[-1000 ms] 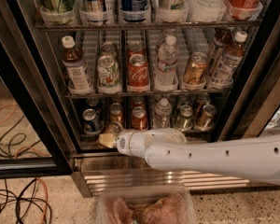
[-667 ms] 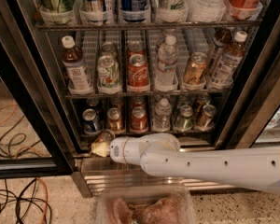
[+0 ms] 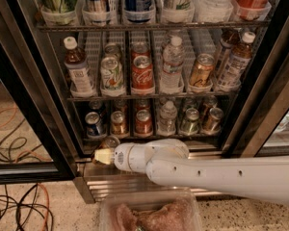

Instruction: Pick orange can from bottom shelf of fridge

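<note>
The fridge (image 3: 33,95) stands open with wire shelves of drinks. On the bottom shelf (image 3: 154,136) stand a blue can (image 3: 93,124), a coppery can (image 3: 119,123), a red can (image 3: 143,121), a small water bottle (image 3: 167,117) and two more cans at the right. My gripper (image 3: 104,155) reaches in from the right on a white arm, just in front of and below the shelf's left end. It is shut on an orange can (image 3: 110,142), whose silver top shows just above the pale fingertips (image 3: 101,157). The can's body is mostly hidden.
The ribbed steel base (image 3: 101,179) lies under the gripper. The black door frame (image 3: 24,105) stands to the left. Cables (image 3: 14,211) lie on the floor at the left. A clear tray of pink food (image 3: 149,215) sits at the bottom. The middle shelf holds tea bottles and cans.
The gripper has drawn back and left from the bottom shelf's front. An orange can now sits out of its lane, in front of the shelf edge at the gripper.
</note>
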Robot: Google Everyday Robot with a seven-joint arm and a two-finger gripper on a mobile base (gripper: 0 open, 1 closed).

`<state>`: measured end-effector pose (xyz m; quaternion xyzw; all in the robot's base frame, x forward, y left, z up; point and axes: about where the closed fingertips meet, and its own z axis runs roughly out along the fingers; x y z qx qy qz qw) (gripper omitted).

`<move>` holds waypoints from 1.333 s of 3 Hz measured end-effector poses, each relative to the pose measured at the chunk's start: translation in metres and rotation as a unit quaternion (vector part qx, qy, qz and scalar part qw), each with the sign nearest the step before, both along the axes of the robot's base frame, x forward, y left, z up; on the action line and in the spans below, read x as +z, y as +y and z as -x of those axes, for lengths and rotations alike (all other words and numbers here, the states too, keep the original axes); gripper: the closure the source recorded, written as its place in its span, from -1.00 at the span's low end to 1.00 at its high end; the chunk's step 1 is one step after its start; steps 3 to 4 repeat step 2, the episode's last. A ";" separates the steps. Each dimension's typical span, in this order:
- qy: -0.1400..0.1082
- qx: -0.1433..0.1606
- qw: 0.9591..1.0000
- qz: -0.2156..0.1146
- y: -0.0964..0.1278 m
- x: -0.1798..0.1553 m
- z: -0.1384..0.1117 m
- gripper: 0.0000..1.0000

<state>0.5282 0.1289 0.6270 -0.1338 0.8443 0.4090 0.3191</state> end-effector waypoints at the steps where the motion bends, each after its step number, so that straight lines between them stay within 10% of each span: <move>1: 0.038 -0.044 0.998 0.019 -0.039 0.003 0.023 1.00; 2: 0.078 -0.091 0.992 0.040 -0.072 0.008 0.054 1.00; 4: 0.078 -0.091 0.992 0.040 -0.072 0.008 0.054 1.00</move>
